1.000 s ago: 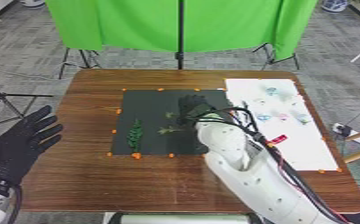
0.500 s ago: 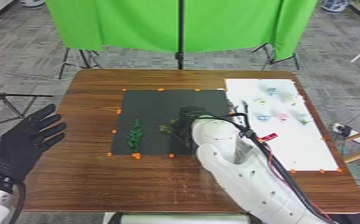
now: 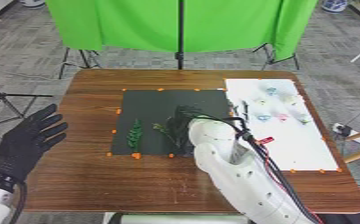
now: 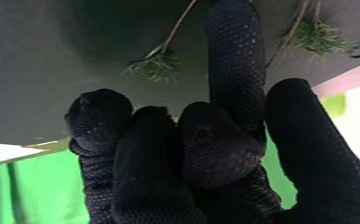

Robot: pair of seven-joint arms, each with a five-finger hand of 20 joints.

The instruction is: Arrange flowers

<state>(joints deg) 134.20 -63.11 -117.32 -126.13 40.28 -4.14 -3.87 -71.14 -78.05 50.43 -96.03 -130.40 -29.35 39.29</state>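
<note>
Left hand [image 3: 15, 150], fingers [image 3: 40, 117] spread

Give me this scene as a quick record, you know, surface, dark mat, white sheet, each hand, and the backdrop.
Surface: brown wooden table
Dark mat: holds a leafy green sprig on its left side, with thin-stemmed sprigs to the right of that
White sheet: on the table's right side, with small pale flowers, some bluish, one pinkish
Right hand: at the mat, close to the thin-stemmed sprigs
Left hand: open, off to the left
Backdrop: green cloth beyond the table
</note>
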